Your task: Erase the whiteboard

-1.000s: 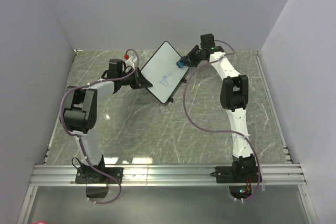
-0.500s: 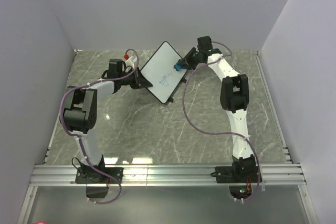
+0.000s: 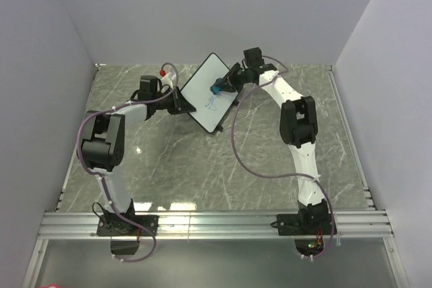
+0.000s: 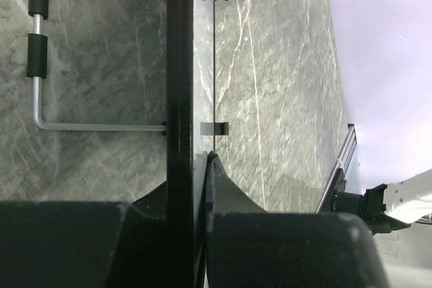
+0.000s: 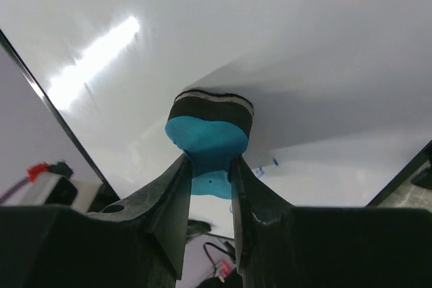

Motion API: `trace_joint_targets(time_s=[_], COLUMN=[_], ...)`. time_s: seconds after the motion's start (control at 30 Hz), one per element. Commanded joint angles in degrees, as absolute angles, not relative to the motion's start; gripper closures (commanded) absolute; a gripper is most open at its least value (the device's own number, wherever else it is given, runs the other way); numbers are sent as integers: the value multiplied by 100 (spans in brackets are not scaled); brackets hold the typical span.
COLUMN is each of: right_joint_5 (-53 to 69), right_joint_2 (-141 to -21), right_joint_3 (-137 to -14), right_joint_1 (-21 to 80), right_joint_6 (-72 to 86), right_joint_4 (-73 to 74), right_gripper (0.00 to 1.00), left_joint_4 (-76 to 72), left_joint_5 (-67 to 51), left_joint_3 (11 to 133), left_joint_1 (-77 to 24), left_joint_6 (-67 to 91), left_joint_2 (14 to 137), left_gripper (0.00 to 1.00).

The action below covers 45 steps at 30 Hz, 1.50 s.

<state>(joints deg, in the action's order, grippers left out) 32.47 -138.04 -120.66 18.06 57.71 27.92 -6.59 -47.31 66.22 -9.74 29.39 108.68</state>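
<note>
Grey-veined marble counter [image 3: 270, 146], pale walls on three sides. My right claw [image 5: 208, 166] is clenched on the blue eraser [image 5: 206, 141]. Its dark felt end faces the whiteboard [image 5: 283, 32], at or just off the white surface; I cannot tell which. From above, the eraser sits near the board's middle, just beyond a small blue scribble [image 3: 211, 103]. My left claw [image 4: 202, 166] is clamped on the board's black-framed edge, on the side away from the right arm, and holds the board tilted, one corner up toward the far wall. Both arms reach in from the counter's near edge.
</note>
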Motion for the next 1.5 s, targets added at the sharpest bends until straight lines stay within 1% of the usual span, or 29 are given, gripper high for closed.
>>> trace_joint_targets(time_s=[0.0,0.13,0.37,0.6,0.77,0.93,1.03,1.23,1.47], right_joint_5=[3006,2813,2689,3084,3304,3463,3437,3270,2813], right_joint_2=[-14351,-14458,-14125,-13650,-13597,-13798,-13843,-13764,-13702], right_joint_3=[-12654,-12928,-12270,-11321,-11320,-11759,-11778,-11479,-11452], right_joint_1=[1539,1301,1318,2011,2522,2768,2733,2347,1864], right_joint_6=[5976,6003,5722,5748,5967,6047,6056,6047,5696], right_joint_4=[2847,3093,3234,2752,2655,2803,2795,2733,3102], right_gripper=[100,100,100,100,100,100,100,100,100], left_joint_4=[114,123,114,44,61,88,105,114,132], left_joint_5=[-4588,-4588,-4579,-4641,-4606,-4579,-4570,-4535,-4544], left_joint_3=[6530,6539,6530,6539,6530,6530,6539,6530,6530], left_joint_1=[-1081,-1081,-1081,-1081,-1116,-1151,-1160,-1160,-1160], left_joint_6=[2637,2637,2628,2689,2681,2663,2646,2602,2601], left_joint_2=[11065,11057,11039,11092,11092,11066,11030,10978,10951], left_gripper=[100,100,100,100,100,100,100,100,100])
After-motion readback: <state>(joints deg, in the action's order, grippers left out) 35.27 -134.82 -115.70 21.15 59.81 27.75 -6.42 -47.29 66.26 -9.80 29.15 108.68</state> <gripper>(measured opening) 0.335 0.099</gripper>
